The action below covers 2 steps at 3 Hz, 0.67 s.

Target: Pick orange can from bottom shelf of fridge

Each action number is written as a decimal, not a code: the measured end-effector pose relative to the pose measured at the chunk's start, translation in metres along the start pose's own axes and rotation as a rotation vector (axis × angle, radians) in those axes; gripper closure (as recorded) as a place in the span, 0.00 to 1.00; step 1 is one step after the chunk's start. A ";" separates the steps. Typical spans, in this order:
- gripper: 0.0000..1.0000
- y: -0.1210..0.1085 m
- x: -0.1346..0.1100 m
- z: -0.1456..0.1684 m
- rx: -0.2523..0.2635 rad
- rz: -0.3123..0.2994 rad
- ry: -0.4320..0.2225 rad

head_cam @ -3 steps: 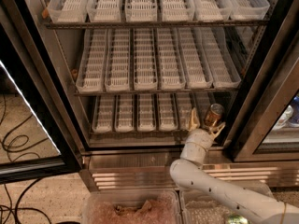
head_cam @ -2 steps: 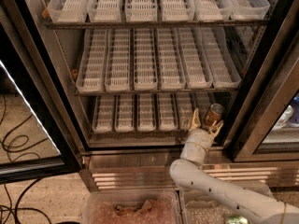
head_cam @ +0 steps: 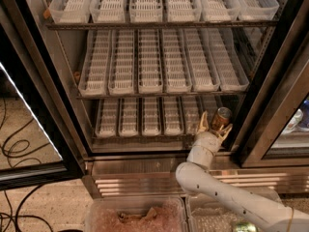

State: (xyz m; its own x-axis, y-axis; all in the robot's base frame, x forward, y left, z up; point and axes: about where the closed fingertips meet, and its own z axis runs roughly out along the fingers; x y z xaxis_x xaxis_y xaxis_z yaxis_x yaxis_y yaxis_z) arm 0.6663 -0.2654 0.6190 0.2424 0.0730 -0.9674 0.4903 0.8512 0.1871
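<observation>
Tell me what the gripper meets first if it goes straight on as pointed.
Most likely the orange can, at the right end of the bottom shelf. The gripper, at the fridge sill, points at it, fingers open; depth is unclear.

Inside the fridge (head_cam: 145,170), three racks one above another, each with lane trays side by side. At the right end of the bottom shelf (head_cam: 145,117), the orange can (head_cam: 222,116), close to the right door frame. Just before and below the can, right by it, the gripper (head_cam: 215,125), on an arm rising from the lower right. Before the fridge base, at the near edge, a bin (head_cam: 135,201), left of the arm. On the floor to the left, cables (head_cam: 14,149).
</observation>
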 end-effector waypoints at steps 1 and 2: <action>0.30 -0.005 0.004 0.011 0.043 -0.008 -0.006; 0.31 -0.011 0.010 0.021 0.093 -0.017 -0.001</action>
State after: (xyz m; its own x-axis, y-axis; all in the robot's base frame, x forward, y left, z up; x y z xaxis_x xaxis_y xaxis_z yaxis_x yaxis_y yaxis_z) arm 0.6807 -0.2851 0.6107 0.2343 0.0582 -0.9704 0.5699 0.8005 0.1856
